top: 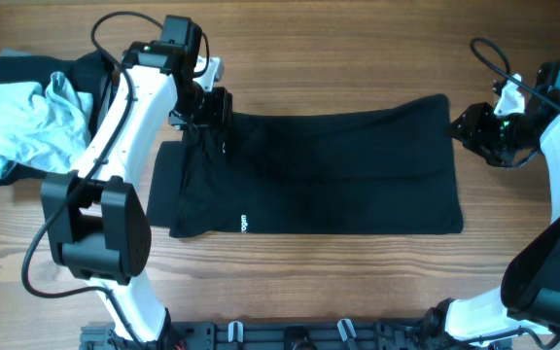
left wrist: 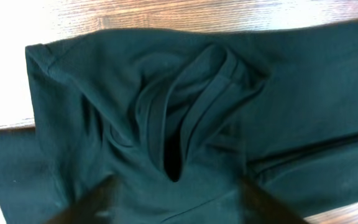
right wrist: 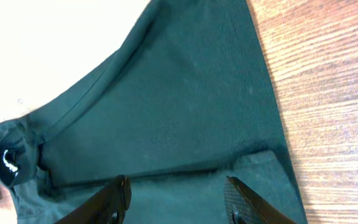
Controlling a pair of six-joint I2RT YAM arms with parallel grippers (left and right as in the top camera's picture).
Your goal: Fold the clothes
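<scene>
Creases [left wrist: 185, 106] in the T-shirt [left wrist: 303, 93] fill left wrist view (overhead hides them).

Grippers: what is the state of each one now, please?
Left gripper: open, over the bunched plain black soft T-shirt.
Right gripper: open, holding nothing.

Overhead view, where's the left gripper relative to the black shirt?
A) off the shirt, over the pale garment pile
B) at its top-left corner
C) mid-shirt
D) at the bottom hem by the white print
B: in the overhead view the left gripper sits at the top-left corner of the black T-shirt. Its wrist view shows bunched fabric ahead of the spread fingers.
</scene>
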